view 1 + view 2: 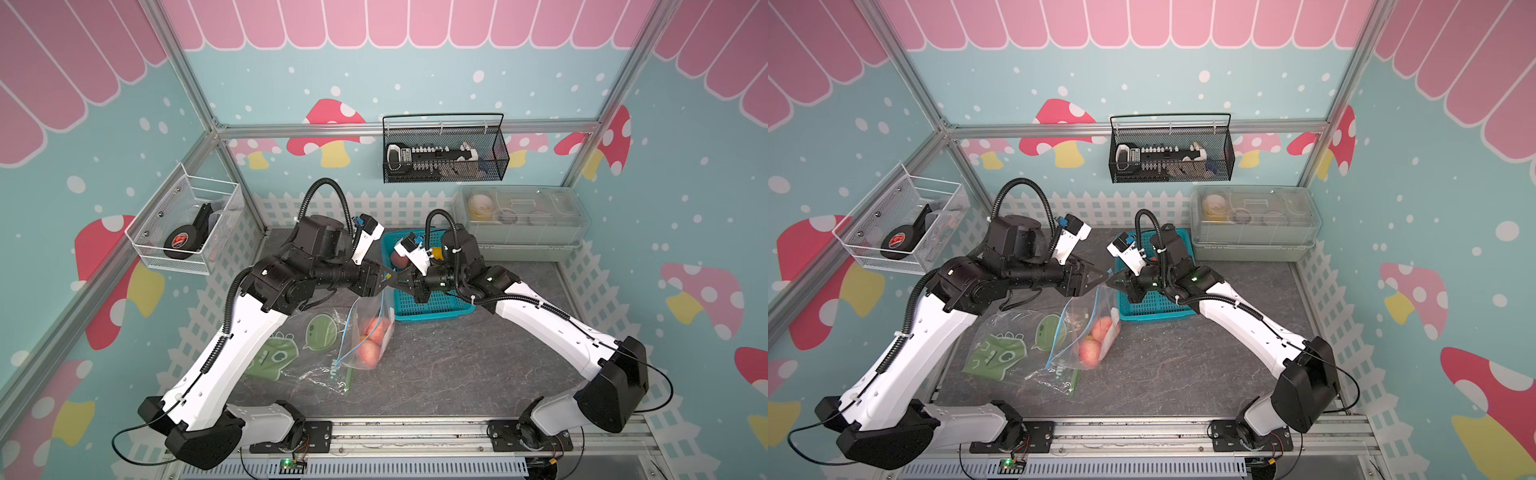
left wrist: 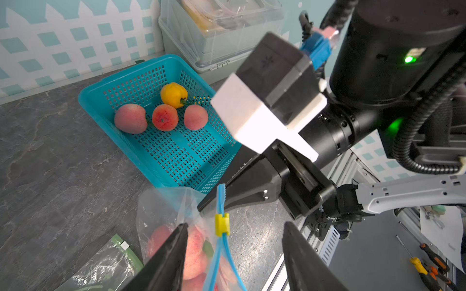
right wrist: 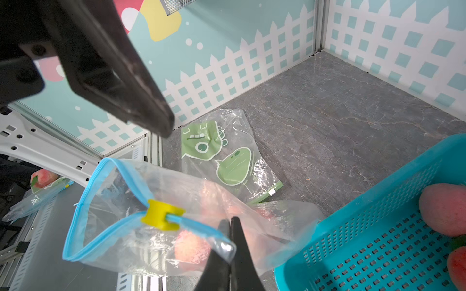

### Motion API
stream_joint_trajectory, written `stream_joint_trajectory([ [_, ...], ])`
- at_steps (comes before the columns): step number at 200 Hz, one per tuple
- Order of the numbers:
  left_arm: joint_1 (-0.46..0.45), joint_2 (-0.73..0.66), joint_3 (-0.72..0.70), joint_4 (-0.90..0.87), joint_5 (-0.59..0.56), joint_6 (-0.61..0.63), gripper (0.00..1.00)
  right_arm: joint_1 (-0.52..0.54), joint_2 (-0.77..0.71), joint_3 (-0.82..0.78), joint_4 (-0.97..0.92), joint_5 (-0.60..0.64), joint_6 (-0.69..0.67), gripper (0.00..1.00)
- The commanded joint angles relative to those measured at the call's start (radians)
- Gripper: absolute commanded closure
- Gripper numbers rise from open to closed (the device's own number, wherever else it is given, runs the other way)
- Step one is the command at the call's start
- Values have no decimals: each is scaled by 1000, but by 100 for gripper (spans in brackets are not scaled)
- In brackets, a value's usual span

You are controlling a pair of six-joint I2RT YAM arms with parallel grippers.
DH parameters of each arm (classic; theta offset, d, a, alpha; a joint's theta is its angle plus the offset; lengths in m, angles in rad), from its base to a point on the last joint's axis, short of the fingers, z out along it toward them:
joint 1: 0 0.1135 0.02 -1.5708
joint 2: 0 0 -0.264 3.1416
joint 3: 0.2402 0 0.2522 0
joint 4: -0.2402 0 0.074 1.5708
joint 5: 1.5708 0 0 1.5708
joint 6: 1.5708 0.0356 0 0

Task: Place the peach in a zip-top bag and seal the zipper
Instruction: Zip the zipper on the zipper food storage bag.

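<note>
Right tool (image 3: 230, 223) is pinching the bag (image 3: 191, 191) by its zipper end; left tool (image 2: 235, 224) is gaping (slider (image 2: 222, 224) near its jaws), holding nothing.

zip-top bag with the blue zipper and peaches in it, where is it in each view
In a top view: zip-top bag mid-table, between the arms.
In a top view: same spot.
Left wrist: the bag just past the left gripper.
Right wrist: the bag, corner pinched in the right gripper.
Shared landmark: teal basket beside it.
</note>
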Motion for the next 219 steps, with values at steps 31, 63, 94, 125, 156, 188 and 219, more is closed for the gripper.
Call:
stream_joint_trajectory([
  [31, -9, 23, -6, 23, -41, 65, 61, 5, 7, 6, 33, -3, 33, 100],
  [63, -11, 30, -32, 30, -47, 72, 63, 4, 10, 9, 34, -7, 33, 100],
  [94, -12, 33, -47, 29, -33, 77, 64, 4, 14, 12, 31, -3, 33, 100],
  [125, -11, 43, -53, 30, -43, 79, 75, 4, 12, 14, 31, -4, 34, 100],
  [156, -13, 49, -50, 33, -43, 79, 85, 5, 13, 14, 28, -8, 33, 100],
  [188, -12, 34, -51, 35, -35, 78, 97, 4, 19, 17, 28, -8, 32, 100],
  [219, -12, 10, -64, 35, -21, 83, 100, 4, 18, 33, 30, -9, 0, 91],
])
